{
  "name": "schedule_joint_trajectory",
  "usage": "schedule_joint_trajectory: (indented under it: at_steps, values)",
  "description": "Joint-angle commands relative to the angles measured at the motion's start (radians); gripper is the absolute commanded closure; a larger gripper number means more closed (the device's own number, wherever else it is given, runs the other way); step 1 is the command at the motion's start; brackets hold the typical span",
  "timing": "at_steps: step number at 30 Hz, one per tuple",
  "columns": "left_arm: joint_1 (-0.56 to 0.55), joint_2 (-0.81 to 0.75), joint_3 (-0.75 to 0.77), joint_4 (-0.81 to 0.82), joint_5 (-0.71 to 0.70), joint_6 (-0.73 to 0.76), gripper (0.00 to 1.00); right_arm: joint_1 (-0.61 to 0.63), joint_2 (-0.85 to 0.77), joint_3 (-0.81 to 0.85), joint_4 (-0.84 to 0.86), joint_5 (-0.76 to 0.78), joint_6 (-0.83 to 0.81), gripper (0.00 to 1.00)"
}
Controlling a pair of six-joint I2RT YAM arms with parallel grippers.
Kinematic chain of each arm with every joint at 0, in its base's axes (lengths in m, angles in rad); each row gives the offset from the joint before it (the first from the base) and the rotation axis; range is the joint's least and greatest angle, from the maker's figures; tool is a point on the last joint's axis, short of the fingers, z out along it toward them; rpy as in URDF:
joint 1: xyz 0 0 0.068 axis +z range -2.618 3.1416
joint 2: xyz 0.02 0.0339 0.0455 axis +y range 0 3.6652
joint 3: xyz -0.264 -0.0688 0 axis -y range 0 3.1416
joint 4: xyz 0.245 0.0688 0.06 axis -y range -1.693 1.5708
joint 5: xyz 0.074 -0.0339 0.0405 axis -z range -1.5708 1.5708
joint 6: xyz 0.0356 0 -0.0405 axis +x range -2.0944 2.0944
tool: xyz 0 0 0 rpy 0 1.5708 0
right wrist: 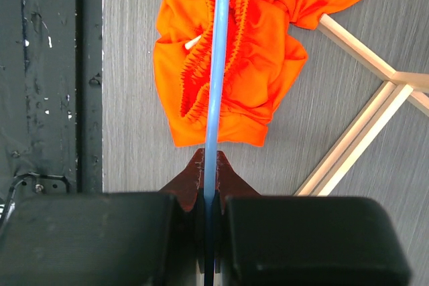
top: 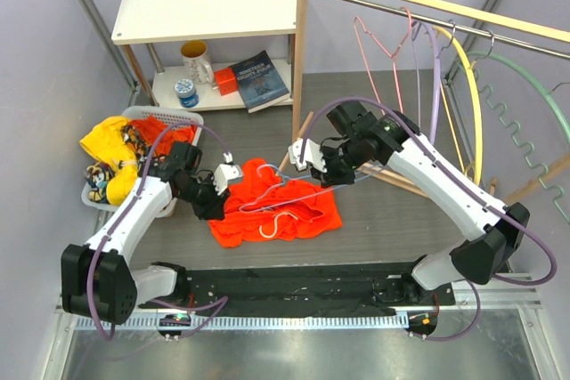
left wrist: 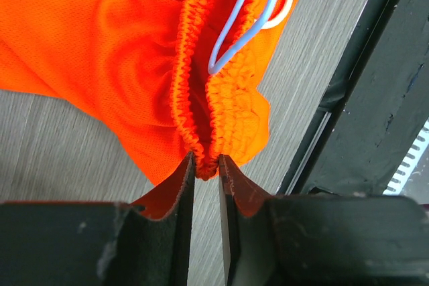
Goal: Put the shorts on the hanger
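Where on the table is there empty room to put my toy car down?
Bare wood-grain table lies right of the orange shorts, between them and the right arm's base, and behind them toward the white shelf. The left is crowded: a laundry basket heaped with clothes, and the left pincer at the shorts.

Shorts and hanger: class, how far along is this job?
Done: the right gripper clamps the hanger, its end inside the waistband. In hand: the left gripper pinches the waistband of the shorts. Left: the shorts lie on the table, not hung.
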Motion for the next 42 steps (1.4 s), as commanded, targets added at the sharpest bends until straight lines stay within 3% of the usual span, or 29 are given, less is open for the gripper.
schedule_joint_trajectory:
  at_steps: [1, 11, 21, 32, 36, 40, 42]
  values:
    - [-0.001, -0.028, 0.022, 0.002, 0.039, 0.036, 0.81, -0.001, 0.012, 0.024, -0.002, -0.022, -0.056, 0.99]
    - [-0.027, -0.052, 0.034, -0.002, 0.064, 0.043, 1.0, 0.025, 0.035, 0.007, 0.024, -0.074, -0.039, 0.99]
    - [-0.11, -0.172, 0.062, 0.025, 0.052, 0.013, 1.0, 0.039, 0.086, -0.001, 0.098, -0.178, -0.055, 0.99]
    - [-0.154, -0.175, 0.059, 0.05, 0.049, -0.006, 1.0, 0.039, 0.127, -0.077, 0.282, -0.293, -0.051, 0.99]
    - [-0.144, -0.181, 0.018, 0.032, 0.0, 0.04, 0.84, 0.034, 0.103, -0.16, 0.366, -0.322, -0.031, 0.99]
    - [-0.012, -0.172, 0.027, -0.051, 0.068, 0.109, 0.45, 0.025, 0.087, -0.22, 0.423, -0.326, -0.017, 0.99]
    - [0.02, -0.181, 0.022, -0.08, 0.076, 0.143, 0.38, 0.019, 0.09, -0.226, 0.426, -0.332, -0.017, 0.99]
